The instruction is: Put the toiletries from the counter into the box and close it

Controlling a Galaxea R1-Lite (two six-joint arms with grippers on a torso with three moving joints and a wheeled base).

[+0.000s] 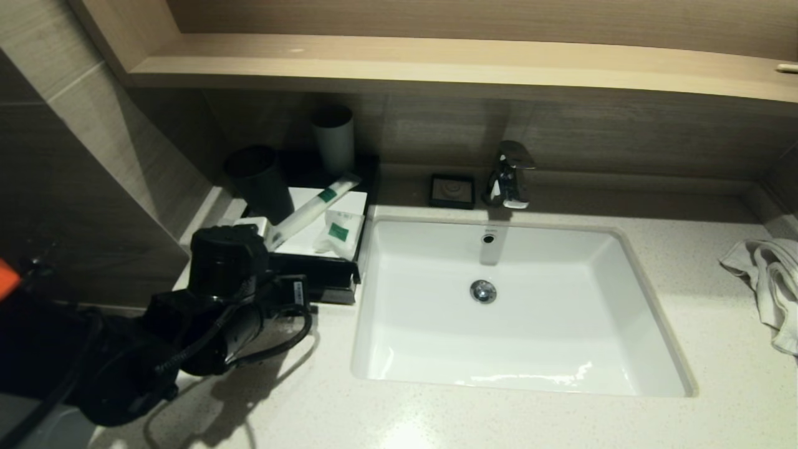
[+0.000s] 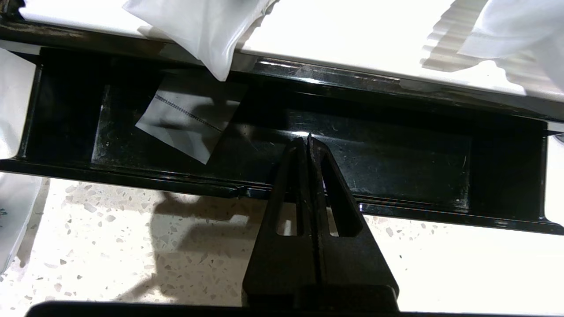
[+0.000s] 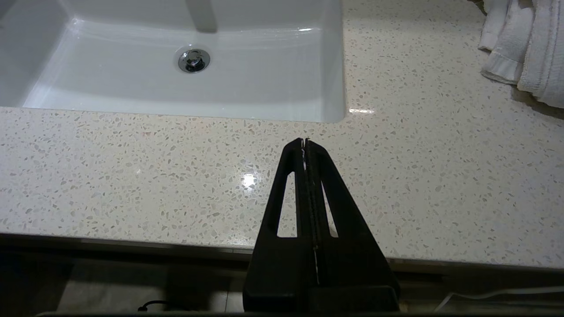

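Looking down from the head view, the left arm reaches in from the lower left across the speckled counter [image 1: 499,424], and its wrist hides the left gripper [image 1: 283,274] at the front edge of the black box [image 1: 327,284]. That box sits left of the white sink [image 1: 517,312], close against the sink's rim. On its white top panel [image 1: 312,237] lie two of the toiletries: a long thin sachet [image 1: 315,209] set diagonally and a small squarish sachet [image 1: 340,234] near the panel's right edge, both with green labels. A dark cup [image 1: 259,181] and a pale cup [image 1: 335,138] stand on the back part of the box. A small black soap dish [image 1: 452,190] and the chrome tap [image 1: 510,174] are behind the sink, and a white towel [image 1: 770,280] lies crumpled at the far right.

From the left wrist view, the left gripper [image 2: 307,138] has its two fingers pressed together with nothing between them, the tips over the floor of the pulled-out drawer [image 2: 396,158]. One flat translucent sachet [image 2: 189,125] lies in the drawer, apart from the fingertips. Another sachet's corner [image 2: 207,35] overhangs the panel edge above it.

From the right wrist view, the right gripper [image 3: 305,141] is likewise closed and empty, hanging over bare counter [image 3: 132,176] near the front corner of the sink [image 3: 176,88], well apart from the box.
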